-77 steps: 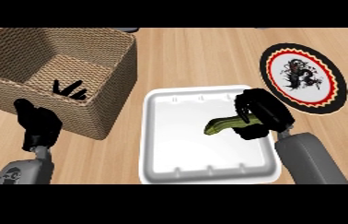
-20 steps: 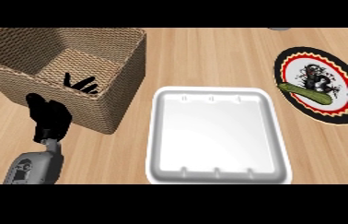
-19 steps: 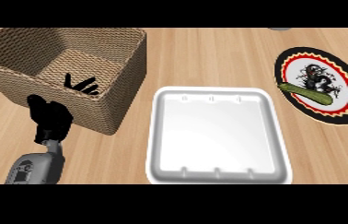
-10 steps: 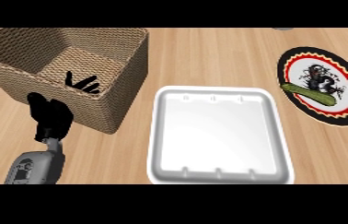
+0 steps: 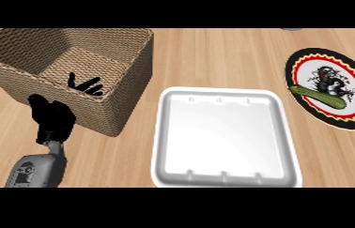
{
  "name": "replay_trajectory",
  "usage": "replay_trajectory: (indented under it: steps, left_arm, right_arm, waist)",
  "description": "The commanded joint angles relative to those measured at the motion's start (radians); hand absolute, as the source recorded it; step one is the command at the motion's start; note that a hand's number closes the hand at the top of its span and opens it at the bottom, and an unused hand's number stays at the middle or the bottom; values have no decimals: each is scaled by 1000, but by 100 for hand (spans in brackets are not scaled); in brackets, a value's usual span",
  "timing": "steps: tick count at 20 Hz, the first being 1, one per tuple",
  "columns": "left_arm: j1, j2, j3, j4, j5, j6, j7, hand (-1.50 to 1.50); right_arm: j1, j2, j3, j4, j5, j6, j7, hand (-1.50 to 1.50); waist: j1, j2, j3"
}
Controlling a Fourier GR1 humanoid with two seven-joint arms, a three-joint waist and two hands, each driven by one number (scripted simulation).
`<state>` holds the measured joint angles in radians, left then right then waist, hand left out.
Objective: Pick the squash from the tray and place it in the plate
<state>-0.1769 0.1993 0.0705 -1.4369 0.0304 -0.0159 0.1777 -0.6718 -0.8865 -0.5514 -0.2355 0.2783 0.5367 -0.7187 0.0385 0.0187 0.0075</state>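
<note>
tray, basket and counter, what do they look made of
The tray looks like white moulded plastic or foam: smooth, faintly glossy, rounded raised rim. The basket looks woven, wicker or rope: tan, fine crisscross texture. The counter looks like light wood: matte, long grain lines.

Wooden counter [image 5: 215, 53]: wicker basket [image 5: 125, 95], white tray [image 5: 225, 180], plate [image 5: 302, 70].

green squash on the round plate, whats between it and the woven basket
In the head view, the white tray and bare wooden counter lie between the green squash and the woven basket.
</note>
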Motion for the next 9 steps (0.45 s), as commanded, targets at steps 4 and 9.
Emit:
replay_trajectory:
  steps: [4, 9]
  left_arm:
    - [4, 0, -3, -3, 1, -7, -1, 0]
    - [-18, -10, 1, 16, -10, 15, 0, 0]
  right_arm:
    - [44, -60, 11, 3, -5, 161, -130, -150]
    - [71, -60, 32, 6, 4, 133, -136, -150]
  waist:
    - [2, 3, 2]
    - [-1, 5, 2]
